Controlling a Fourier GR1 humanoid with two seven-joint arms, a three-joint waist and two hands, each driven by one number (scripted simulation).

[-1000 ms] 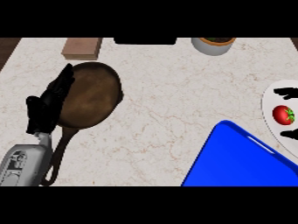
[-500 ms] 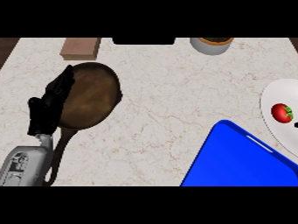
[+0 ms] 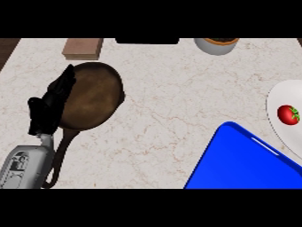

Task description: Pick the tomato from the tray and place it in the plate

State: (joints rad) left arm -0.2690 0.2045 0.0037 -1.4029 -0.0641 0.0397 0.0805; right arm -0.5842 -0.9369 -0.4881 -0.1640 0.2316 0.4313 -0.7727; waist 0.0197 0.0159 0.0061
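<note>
tomato (image 3: 288, 115) sits on the white plate (image 3: 290, 142) | blue tray (image 3: 245, 164) just left of plate | left hand (image 3: 50, 104) open, far left of plate

The counter (image 3: 172, 106) is pale marble with thin brownish veins. The tomato (image 3: 288, 115) is red with a green stem, on a white plate (image 3: 290, 142). The tray (image 3: 245, 164) is bright blue. The pan (image 3: 91, 97) is dark brown. The left hand (image 3: 52, 104) is black on a grey forearm.
</note>
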